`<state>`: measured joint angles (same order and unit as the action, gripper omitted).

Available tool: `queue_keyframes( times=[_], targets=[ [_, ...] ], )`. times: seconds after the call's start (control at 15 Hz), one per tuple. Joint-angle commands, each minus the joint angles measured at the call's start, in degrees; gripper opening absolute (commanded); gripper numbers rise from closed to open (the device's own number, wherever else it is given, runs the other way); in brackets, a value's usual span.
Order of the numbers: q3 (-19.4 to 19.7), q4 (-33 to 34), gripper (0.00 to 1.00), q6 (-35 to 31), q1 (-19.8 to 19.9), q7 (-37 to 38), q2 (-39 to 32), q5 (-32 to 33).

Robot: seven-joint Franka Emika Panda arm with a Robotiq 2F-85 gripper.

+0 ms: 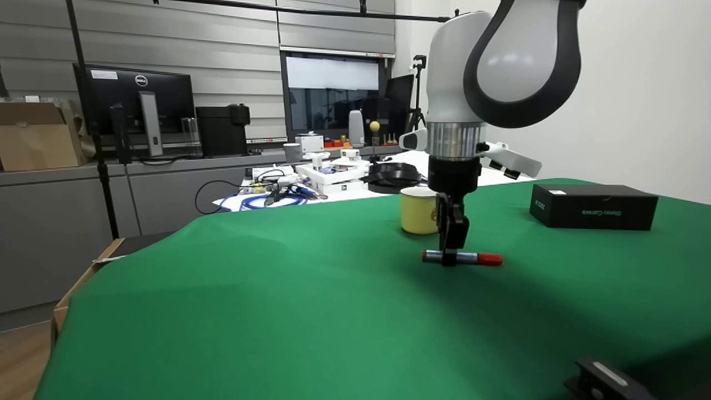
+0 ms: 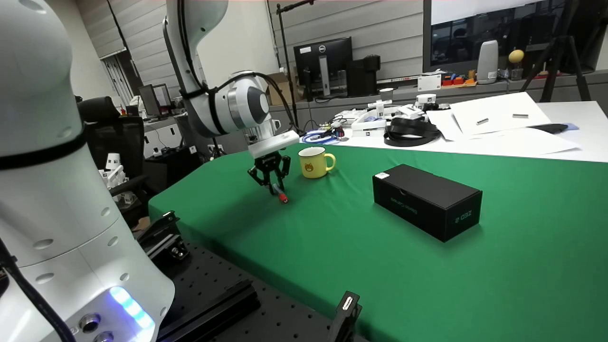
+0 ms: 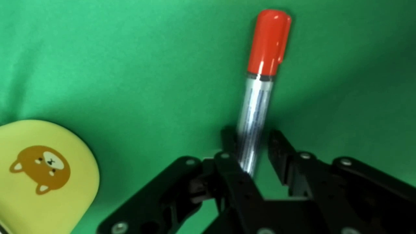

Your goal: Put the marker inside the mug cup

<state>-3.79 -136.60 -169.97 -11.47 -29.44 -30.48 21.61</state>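
The marker has a red cap and a silvery barrel, and lies on the green cloth (image 1: 250, 311). It shows in both exterior views (image 1: 490, 259) (image 2: 282, 195) and in the wrist view (image 3: 256, 94). My gripper (image 3: 251, 141) is down at cloth level, its fingers on either side of the barrel. The left finger in the wrist view is against or very near the barrel; a gap shows on the right. The barrel's end is hidden behind that left finger. The yellow mug cup (image 2: 313, 164) with a bear face stands upright beside the gripper (image 2: 277, 187), partly in the wrist view (image 3: 74, 162).
A flat black box (image 2: 427, 199) stands on the cloth, away from the mug and gripper. A white table (image 2: 565, 128) behind holds papers, cables and white parts (image 2: 370, 121). Black clamps (image 2: 346, 308) stand at the cloth's near edge.
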Motion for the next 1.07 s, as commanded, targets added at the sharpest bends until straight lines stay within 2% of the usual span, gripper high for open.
queue_keyframes(
  times=[0.0,0.07,0.13,0.27,0.87,1.0],
  targets=[
    [0.84,1.53,0.05,0.88,-1.06,3.34,-0.74,1.98],
    [1.26,1.69,0.01,1.30,-1.48,4.02,-0.68,1.85],
    [-0.23,1.72,0.05,1.66,0.05,3.18,-0.72,0.99],
    [-1.70,1.59,0.05,1.56,1.90,1.87,-0.11,0.43],
    [-14.07,0.62,0.05,-4.95,16.87,-6.94,3.88,-1.40],
    [-17.82,0.85,0.05,-5.93,21.20,-8.99,4.32,-2.24]
  ],
)
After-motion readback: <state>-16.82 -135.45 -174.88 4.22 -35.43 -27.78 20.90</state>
